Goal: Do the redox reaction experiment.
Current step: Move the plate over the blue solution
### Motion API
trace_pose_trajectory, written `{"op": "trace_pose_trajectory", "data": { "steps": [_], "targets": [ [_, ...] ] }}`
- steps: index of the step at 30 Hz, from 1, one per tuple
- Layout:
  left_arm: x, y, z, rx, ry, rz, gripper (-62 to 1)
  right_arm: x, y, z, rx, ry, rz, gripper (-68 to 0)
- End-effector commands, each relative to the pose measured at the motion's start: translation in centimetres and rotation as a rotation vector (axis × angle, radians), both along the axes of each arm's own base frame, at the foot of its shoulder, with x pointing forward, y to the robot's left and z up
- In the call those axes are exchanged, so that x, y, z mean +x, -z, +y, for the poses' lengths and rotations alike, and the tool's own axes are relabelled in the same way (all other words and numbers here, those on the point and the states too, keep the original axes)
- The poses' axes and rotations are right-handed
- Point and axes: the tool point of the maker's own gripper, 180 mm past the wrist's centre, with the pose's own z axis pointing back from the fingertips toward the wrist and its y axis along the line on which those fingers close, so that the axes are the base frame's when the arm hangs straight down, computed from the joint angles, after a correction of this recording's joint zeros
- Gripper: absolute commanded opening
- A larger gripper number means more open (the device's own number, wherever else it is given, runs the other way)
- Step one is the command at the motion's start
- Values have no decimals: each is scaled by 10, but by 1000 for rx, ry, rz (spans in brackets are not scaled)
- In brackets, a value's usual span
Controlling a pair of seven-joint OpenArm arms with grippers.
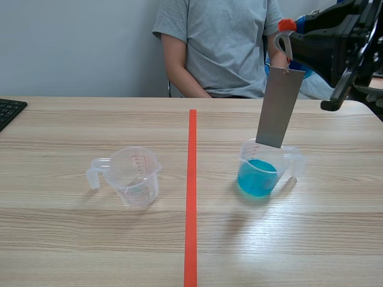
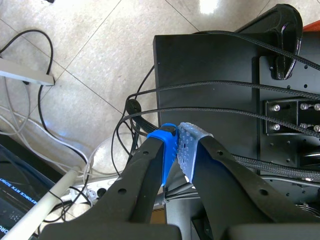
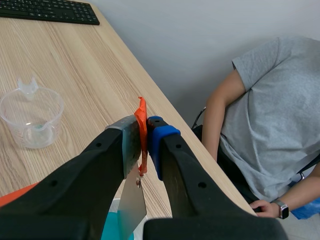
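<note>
The right gripper (image 1: 294, 37) is clamped on an orange plastic clip (image 1: 286, 26). A flat, stiff grey metal strip (image 1: 278, 107) hangs from it, its lower end at the mouth of the clear plastic jug (image 1: 246, 156) of blue liquid (image 1: 257, 178) at right. If the dangling strip swings, it could knock the light jug and spill the liquid. The left gripper (image 2: 177, 142) is closed on nothing, off the table. 1 empty clear plastic jug (image 1: 134, 176) stands at left.

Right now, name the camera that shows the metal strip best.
The scene view: the metal strip shows whole, hanging from the orange clip into the cup of blue liquid. The right wrist view shows only a piece under the right gripper, jaws shut on the clip. The left wrist view shows none.
</note>
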Motion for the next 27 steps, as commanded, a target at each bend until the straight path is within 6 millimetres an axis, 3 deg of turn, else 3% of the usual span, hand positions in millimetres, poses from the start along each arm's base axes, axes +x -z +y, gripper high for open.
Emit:
{"op": "trace_pose_trajectory", "data": {
  "steps": [1,7,12,18,22,27],
  "targets": [
    [1,-4,-4,-14,-6,-17,-573,2,-16,-1,12,-2,-45,-664],
    [0,-15,4,0,16,-32,-573,2,-15,-1,12,-2,-44,-664],
    [9,-49,4,0,84,-128,-573,2,-15,-1,12,-2,-45,-664],
    [37,-106,0,5,174,-292,-573,2,-15,-1,12,-2,-45,-664],
    [63,-149,-18,-25,275,-423,-573,2,-16,-1,13,-2,-45,-664],
    [92,-189,-57,-121,465,-539,-573,2,-16,-1,13,-2,-45,-664]
  ]
}}
